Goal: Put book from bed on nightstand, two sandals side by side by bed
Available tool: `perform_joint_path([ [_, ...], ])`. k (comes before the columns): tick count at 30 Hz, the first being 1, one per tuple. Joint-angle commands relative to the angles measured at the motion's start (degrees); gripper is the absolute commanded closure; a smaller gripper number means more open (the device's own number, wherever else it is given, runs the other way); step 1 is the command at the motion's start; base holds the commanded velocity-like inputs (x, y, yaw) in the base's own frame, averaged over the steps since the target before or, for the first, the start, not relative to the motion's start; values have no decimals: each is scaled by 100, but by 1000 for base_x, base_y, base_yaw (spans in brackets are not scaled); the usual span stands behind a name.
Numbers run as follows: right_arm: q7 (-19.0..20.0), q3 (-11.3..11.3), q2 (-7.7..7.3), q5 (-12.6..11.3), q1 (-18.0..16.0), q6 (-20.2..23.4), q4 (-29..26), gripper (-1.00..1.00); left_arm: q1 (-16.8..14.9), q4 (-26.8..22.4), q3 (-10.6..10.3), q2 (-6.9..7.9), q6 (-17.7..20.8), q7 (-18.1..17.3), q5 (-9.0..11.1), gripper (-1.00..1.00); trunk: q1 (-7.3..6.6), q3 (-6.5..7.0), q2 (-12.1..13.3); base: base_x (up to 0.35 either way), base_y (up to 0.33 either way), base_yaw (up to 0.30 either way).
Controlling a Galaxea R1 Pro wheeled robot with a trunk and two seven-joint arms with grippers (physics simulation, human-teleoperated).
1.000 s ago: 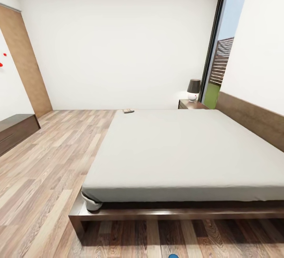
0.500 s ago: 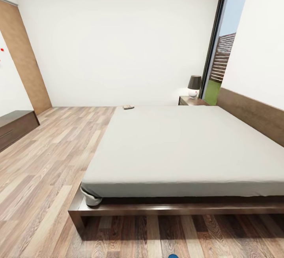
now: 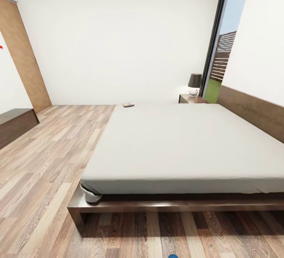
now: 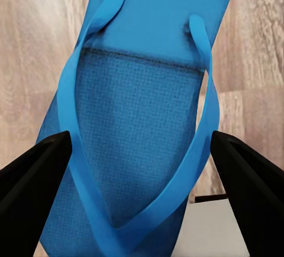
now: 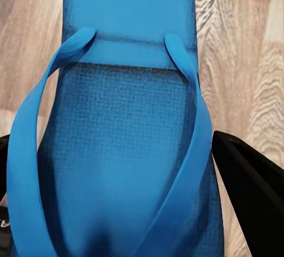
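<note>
The bed (image 3: pixel 185 147), a grey mattress on a dark wood base, spreads across the head view. A small book (image 3: pixel 128 105) lies at the mattress's far left corner. Beyond the bed's far side, by the window, a dark nightstand (image 3: pixel 190 99) carries a lamp. In the left wrist view my left gripper (image 4: pixel 139 145) is shut on a bright blue sandal (image 4: pixel 142 109), its black fingers (image 4: pixel 35 168) against the sandal's sides above the plank floor. My right gripper (image 5: pixel 109 150) is likewise shut on the other blue sandal (image 5: pixel 124 133). A blue sandal tip (image 3: pixel 172 256) peeks in at the head view's bottom edge.
A low dark cabinet (image 3: pixel 14 125) stands along the left wall beside a brown wooden door (image 3: pixel 23 60). A tall black-framed window (image 3: pixel 225 48) is at the far right, and the headboard (image 3: pixel 252 112) runs along the right wall. Open plank floor (image 3: pixel 51 151) lies left of the bed.
The whole head picture has shifted slightly, so the camera has tilted a little downward. Nothing in the room itself has visibly moved.
</note>
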Motion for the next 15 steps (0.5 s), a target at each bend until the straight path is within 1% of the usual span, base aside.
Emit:
perform_joint_path([
  [1,13,37,-2,-55,-4,-23,7,100,-4,6,-48,-1,-21,27,21,100,22,-24,-44,0,0,0],
  [7,13,42,0,-55,-4,-31,-4,100,-4,1,-58,-1,-28,29,21,100,154,-131,-285,0,0,0],
  [9,8,43,-1,-50,-7,-33,-18,100,-4,-102,-57,0,-35,30,21,100,198,-167,-365,0,0,0],
  [15,-44,48,-1,-39,-6,-31,-25,100,-4,-223,-65,6,-38,28,21,100,198,-167,-365,0,0,0],
])
